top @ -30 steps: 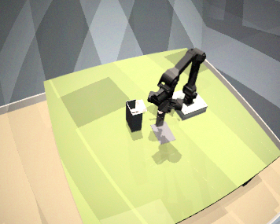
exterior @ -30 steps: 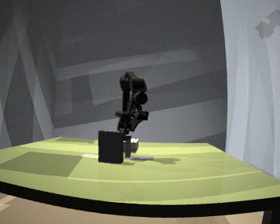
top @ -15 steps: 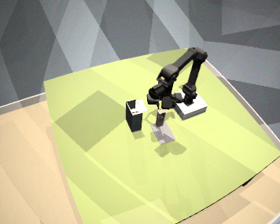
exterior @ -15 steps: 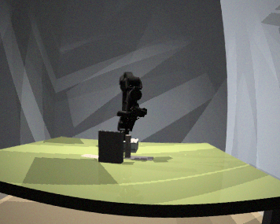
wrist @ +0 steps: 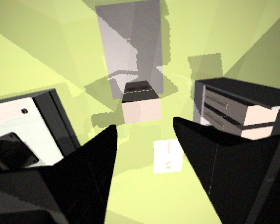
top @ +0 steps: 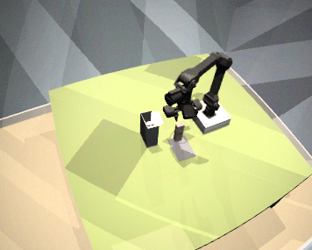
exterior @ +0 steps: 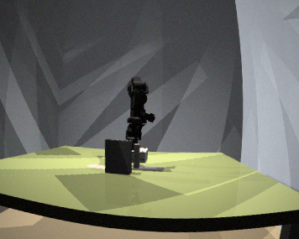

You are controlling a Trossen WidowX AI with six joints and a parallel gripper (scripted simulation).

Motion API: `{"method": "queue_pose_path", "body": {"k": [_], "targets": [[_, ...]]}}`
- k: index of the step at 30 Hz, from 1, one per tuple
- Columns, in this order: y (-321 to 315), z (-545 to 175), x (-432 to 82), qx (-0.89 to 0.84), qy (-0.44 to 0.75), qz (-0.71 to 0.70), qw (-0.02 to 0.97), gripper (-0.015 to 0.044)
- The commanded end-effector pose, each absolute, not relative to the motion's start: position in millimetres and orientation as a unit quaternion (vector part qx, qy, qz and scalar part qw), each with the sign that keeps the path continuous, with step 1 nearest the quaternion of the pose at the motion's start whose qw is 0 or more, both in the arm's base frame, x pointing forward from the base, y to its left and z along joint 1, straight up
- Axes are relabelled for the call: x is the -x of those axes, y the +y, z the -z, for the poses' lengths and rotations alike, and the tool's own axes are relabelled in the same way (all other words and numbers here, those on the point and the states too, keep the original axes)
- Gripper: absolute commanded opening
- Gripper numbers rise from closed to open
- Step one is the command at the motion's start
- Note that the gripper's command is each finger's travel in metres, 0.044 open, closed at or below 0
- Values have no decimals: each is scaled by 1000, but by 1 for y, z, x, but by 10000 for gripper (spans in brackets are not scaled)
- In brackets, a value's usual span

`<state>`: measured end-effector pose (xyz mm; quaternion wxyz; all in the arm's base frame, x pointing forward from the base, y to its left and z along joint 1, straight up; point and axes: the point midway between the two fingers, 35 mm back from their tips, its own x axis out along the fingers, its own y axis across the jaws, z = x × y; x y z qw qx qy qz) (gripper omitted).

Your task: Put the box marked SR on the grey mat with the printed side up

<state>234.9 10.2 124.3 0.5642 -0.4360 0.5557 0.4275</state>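
Reaching forward and down from my white base plate (top: 220,125) (exterior: 144,154) (wrist: 35,117), my black jointed arm (top: 203,70) (exterior: 138,99) bends high at the elbow. My black gripper (top: 177,118) (exterior: 134,142) (wrist: 144,125) points downward above the table (top: 134,203) (exterior: 133,198) (wrist: 135,200), its two fingers partway apart with nothing between them.

One narrow box with dark sides and a pale pinkish end (top: 179,132) (exterior: 136,155) (wrist: 141,109) stands upright at the end of the grey mat (top: 182,150) (exterior: 154,168) (wrist: 129,37) nearer my base. It is out of my grasp, not lying flat; I can't read a code on it, so I can't confirm it is the SR one.

Near it stands the tall, dark grey, open-topped bin (top: 150,134) (exterior: 118,157) (wrist: 240,87), with two pale-ended boxes (wrist: 260,115) visible inside. One small white card (wrist: 168,162) lies flat on the table between my fingers and beyond their tips in the wrist view; its faint orange print is too blurred to read surely. I see no legible brand.
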Motion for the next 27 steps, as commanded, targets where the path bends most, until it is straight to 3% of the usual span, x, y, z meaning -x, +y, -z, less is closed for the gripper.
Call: {"method": "queue_pose_path", "body": {"k": [1, 27], "targets": [[11, -122, -235, 438, 552, -431, 564, 237], [10, -87, -236, 438, 554, -429, 564, 231]]}}
